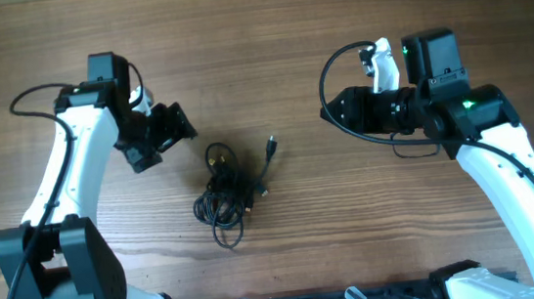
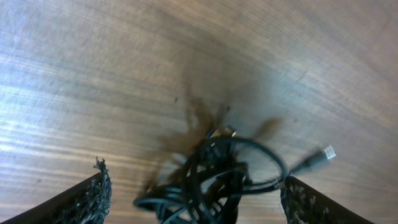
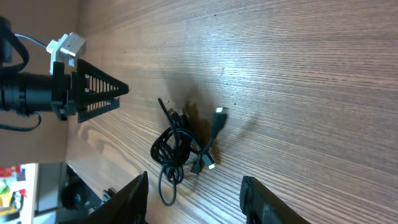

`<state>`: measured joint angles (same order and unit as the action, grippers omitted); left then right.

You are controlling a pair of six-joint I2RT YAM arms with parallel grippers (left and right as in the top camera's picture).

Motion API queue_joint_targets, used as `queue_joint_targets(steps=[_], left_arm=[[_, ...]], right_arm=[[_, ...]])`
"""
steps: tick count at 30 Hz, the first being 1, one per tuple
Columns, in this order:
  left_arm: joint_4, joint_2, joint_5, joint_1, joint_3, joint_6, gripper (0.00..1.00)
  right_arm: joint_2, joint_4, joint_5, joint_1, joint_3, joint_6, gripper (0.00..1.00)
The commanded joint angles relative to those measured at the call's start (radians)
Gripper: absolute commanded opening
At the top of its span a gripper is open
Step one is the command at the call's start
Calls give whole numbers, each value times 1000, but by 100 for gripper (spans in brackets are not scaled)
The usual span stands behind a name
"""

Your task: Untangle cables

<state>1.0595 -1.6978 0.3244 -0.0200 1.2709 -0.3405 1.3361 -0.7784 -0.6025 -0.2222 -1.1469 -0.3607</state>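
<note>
Scene: Two arms flank a knot of cables (image 1: 227, 188) on a wooden desk (image 1: 266, 32), the untangling not yet done.
Cables: One dark bundle of loops piled on one another lies loose on the wood, and neither gripper touches it. A plug (image 1: 272, 147) pokes out on a short tail at the bundle's upper right in the overhead view. A slack loop trails from its lower edge.
Left gripper (image 1: 173, 139): Released and empty, fingers spread wide, it hangs near the cables, up and to their left. Its wrist view frames the bundle between the two pads, though it is backing away after letting go.
Right gripper (image 1: 337, 111): Also unclenched, with nothing between its fingers. It sits well apart from the cables, up and to their right, pointing toward them. It is probably on its way in to grasp the cables, on the side where the plug tail lies.
Progress: Early, by the look of it, since only the plug tail stands free of the bundle.
Next move: It likely calls for one gripper to pin the bundle while the other draws a free end away.
Risk: The thin cord may slip, or the whole knot may drag along instead of opening.
</note>
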Motion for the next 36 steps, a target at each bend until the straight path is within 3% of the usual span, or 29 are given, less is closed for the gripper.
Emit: queue_joint_targets(steps=[1, 7, 9, 13, 18, 29, 30, 34, 36], left_arm=[[21, 11, 15, -11, 5, 48, 89], [-70, 11, -7, -73, 5, -129, 93], [-72, 11, -6, -127, 5, -167, 93], [-50, 11, -7, -188, 5, -165, 94], [-31, 11, -7, -196, 5, -165, 94], [-16, 11, -8, -196, 5, -161, 95], [-13, 11, -8, -196, 5, -161, 95], [-12, 11, -8, -196, 5, -162, 95], [-11, 11, -7, -196, 5, -161, 95]], right_arm=[[11, 3, -72, -37, -5, 102, 55], [84, 47, 27, -270, -5, 118, 57], [148, 100, 30, -361, -5, 196, 57], [275, 193, 37, -483, -5, 402, 57], [437, 283, 83, -607, -5, 554, 57], [498, 426, 241, -677, -12, 570, 58], [515, 427, 243, -679, -13, 571, 57], [527, 438, 333, -710, -13, 533, 34], [536, 446, 381, -731, -13, 513, 31]])
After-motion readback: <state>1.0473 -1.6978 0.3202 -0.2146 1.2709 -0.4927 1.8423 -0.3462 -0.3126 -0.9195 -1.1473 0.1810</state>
